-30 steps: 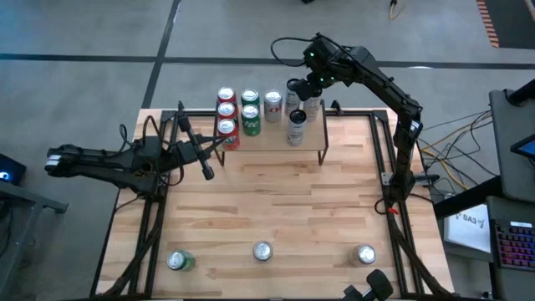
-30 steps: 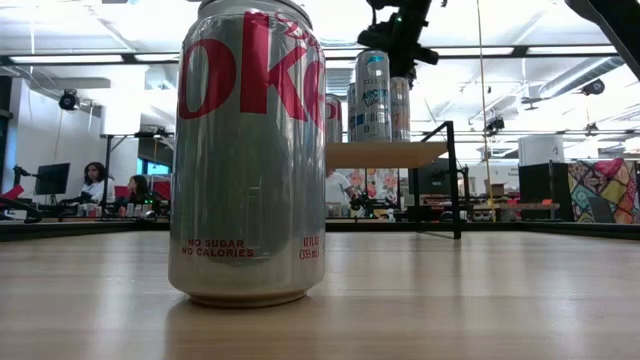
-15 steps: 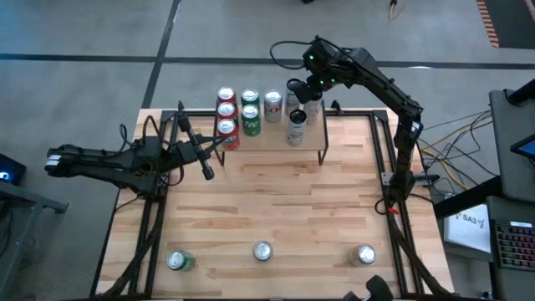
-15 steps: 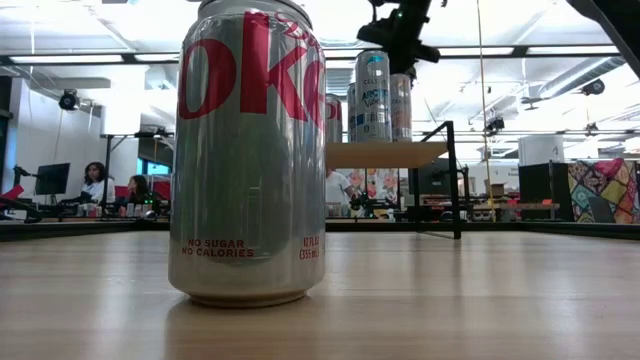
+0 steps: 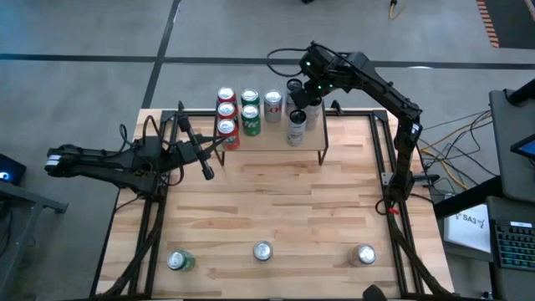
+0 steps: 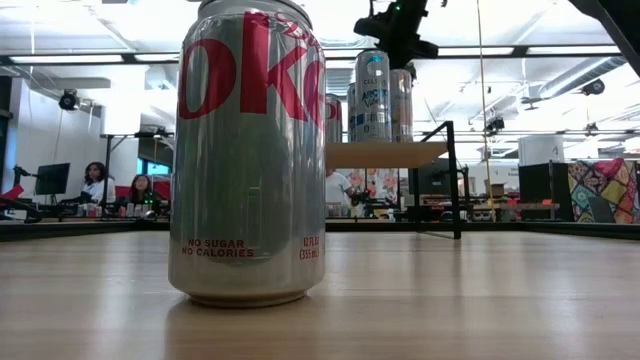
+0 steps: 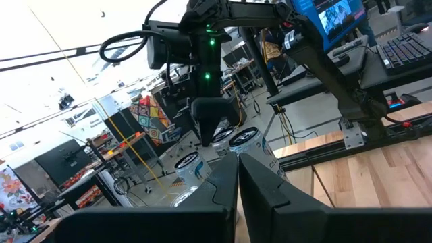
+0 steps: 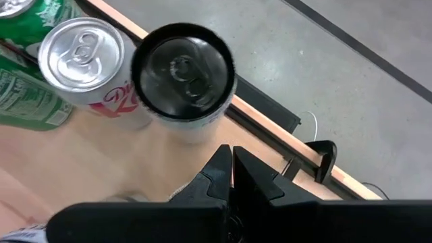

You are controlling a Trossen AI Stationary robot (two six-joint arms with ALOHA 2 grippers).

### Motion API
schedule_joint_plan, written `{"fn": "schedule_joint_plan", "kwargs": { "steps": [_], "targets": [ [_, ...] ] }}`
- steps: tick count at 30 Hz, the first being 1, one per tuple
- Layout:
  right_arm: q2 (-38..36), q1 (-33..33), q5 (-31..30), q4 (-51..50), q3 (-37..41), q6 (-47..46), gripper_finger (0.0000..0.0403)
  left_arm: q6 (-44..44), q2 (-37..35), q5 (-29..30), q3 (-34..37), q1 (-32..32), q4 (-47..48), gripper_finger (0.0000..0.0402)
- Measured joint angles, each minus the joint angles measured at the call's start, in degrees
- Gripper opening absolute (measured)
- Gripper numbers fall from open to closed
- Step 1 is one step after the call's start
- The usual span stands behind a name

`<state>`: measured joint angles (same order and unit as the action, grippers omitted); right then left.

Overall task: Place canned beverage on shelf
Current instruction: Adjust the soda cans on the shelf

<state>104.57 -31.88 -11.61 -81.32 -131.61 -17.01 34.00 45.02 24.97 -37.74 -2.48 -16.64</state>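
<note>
The shelf [image 5: 272, 134], a small light-wood board on thin black legs, stands at the far middle of the surface [image 5: 276, 209] and carries a cluster of cans: three red ones [image 5: 226, 113] in a row along its left end, two green ones [image 5: 250, 113] beside them, a silver Diet Coke can [image 5: 272, 104], and toward the right end a black-topped white can [image 5: 296, 127] with more pale cans behind it, partly hidden by the arm. The right gripper [image 5: 298, 94] hangs just above those pale cans at the shelf's right rear; its jaws are pressed together and hold nothing, and its wrist view looks straight down past them onto a black-lidded can [image 8: 182, 77] next to the Diet Coke can [image 8: 84, 57]. The left gripper [image 5: 206, 170] hangs high over the left side of the surface, just beside the shelf's left end, its jaws likewise closed and empty. Along the near edge, well apart from one another, stand a green can [image 5: 178, 262], a silver can [image 5: 262, 251] in the middle, which fills the low view as a Diet Coke can [image 6: 250, 150], and another silver can [image 5: 365, 254] to the right.
</note>
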Motion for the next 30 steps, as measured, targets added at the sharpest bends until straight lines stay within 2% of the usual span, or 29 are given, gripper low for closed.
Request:
{"fn": "schedule_joint_plan", "kwargs": {
  "steps": [21,30],
  "targets": [
    [-0.2,0.9,0.3,-3.1,0.1,-4.0,0.0009,0.0,0.0,0.0,0.0,0.0,0.0,0.0000],
    [-0.3,0.9,-0.4,-3.6,-3.2,-3.9,0.0009,0.0,0.0,0.0,0.0,0.0,0.0,0.0000]
  ]
}}
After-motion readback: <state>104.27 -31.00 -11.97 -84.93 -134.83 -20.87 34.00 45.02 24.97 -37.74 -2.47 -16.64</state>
